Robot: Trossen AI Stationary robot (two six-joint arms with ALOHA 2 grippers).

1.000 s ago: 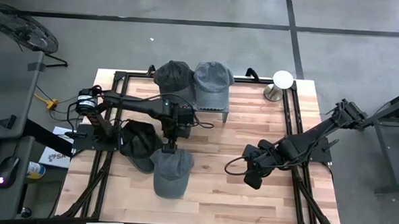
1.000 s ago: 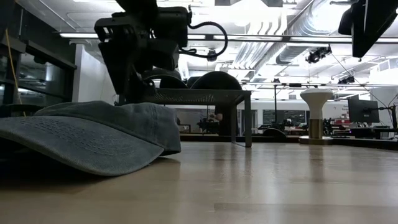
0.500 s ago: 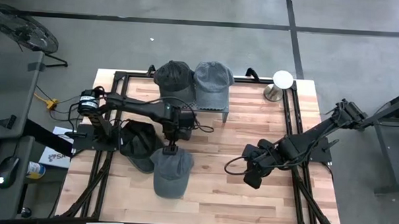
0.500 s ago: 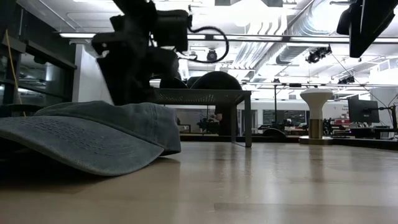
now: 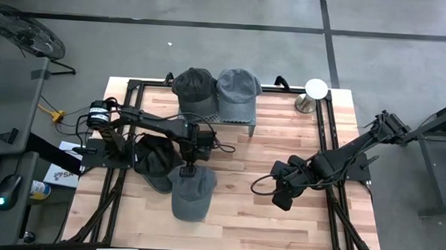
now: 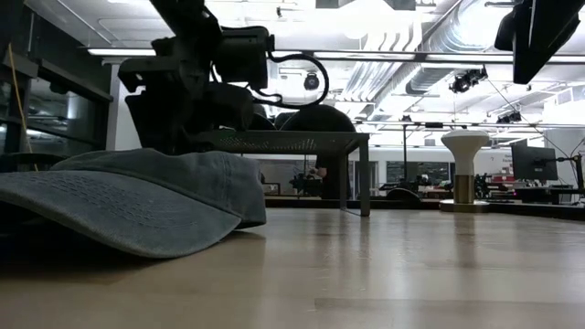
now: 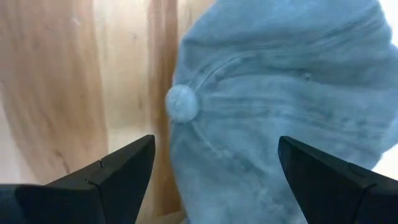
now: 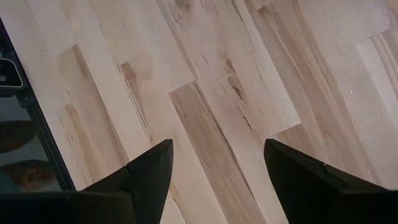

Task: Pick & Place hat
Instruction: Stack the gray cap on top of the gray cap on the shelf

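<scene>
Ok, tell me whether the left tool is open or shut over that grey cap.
Open. The left tool hangs above the grey cap, its fingers spread wide and gripping nothing.

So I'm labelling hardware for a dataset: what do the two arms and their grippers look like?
Both arms are dark, slim and jointed, with black cables looping near the wrists. The left gripper and the right gripper each have two dark, wedge-shaped fingers. No markings are visible.

My left gripper (image 5: 189,169) has moved down toward the table since a second ago, wrist bulk now nearer the grey cap (image 5: 191,191) (crown button (image 7: 181,101) shows between the spread fingers). In the low view the arm (image 6: 187,87) has dropped lower and shifted left.
</scene>
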